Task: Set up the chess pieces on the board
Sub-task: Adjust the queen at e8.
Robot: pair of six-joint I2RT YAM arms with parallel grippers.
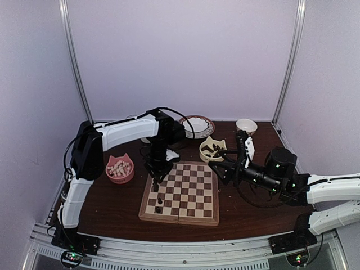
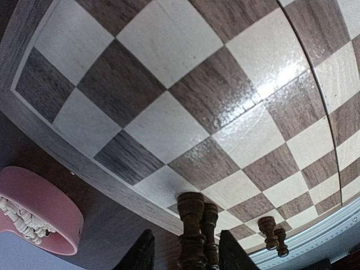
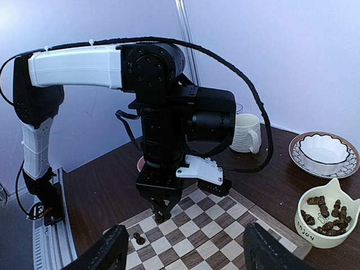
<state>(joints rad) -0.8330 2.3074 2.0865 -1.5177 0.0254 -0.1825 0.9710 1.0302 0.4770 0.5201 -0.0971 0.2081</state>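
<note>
About to grasp dark piece (image 2: 191, 211) upright on board (image 2: 169, 56) edge square, left gripper (image 2: 188, 253) parted around it; right gripper (image 3: 183, 253) wide, empty, by yellow bowl (image 3: 320, 239), likely for next pick.

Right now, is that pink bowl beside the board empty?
No, the pink bowl holds a heap of pale chess pieces, seen plainly from the top camera.
</note>
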